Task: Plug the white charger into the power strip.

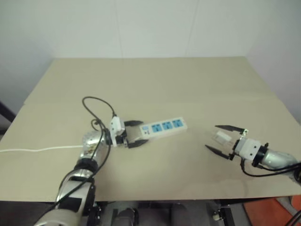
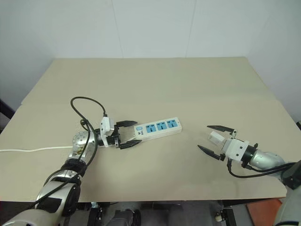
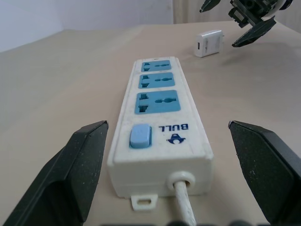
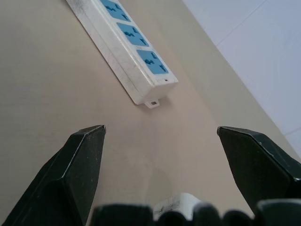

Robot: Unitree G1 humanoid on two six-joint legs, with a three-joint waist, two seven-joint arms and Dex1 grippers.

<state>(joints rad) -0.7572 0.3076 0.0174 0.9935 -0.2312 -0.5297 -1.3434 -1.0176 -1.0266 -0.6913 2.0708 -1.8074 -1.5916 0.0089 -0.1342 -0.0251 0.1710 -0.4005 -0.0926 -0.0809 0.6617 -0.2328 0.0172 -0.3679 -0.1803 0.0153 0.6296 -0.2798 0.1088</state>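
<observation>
The power strip [image 1: 162, 128] is a white bar with three blue sockets, lying at the middle of the tan table [image 1: 155, 84]. My left gripper [image 1: 135, 133] is open, with one black finger on each side of the strip's switch end [image 3: 140, 135] and not pressing it. The white charger [image 1: 222, 138], a small white box, lies on the table to the right. My right gripper [image 1: 224, 139] is open around the charger, which sits low between its fingers [image 4: 181, 203] without being clamped. The left wrist view looks along the strip [image 3: 160, 117] to the charger [image 3: 208, 43] and the right gripper [image 3: 237, 21].
The strip's thin white cord [image 1: 37, 149] trails off the table's left edge. A black cable [image 1: 96, 106] loops above my left wrist. A white wall stands behind the table's far edge [image 1: 150, 58]. Bare tabletop lies between the strip's free end [image 4: 150, 92] and the charger.
</observation>
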